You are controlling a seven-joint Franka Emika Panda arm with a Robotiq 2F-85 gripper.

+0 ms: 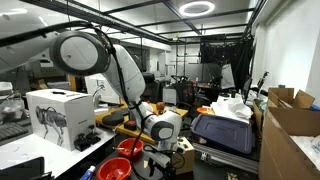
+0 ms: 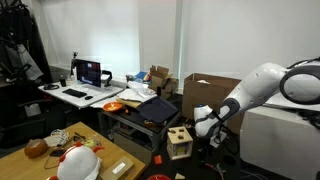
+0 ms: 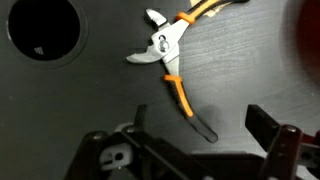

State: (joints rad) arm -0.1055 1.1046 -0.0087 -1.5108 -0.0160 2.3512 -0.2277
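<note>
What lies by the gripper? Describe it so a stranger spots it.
In the wrist view, find the dark surface with a round hole at its upper left. Right of that hole, beyond the open gripper, lie pliers. Their silver head and orange-and-black handles set them apart.

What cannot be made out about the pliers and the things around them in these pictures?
Pliers: one orange handle's end, cut off by the wrist view's top edge.
Red thing: blurred, and cut by the wrist view's right edge.
Same pliers, both exterior views: too small, or behind the arm, to find.
</note>
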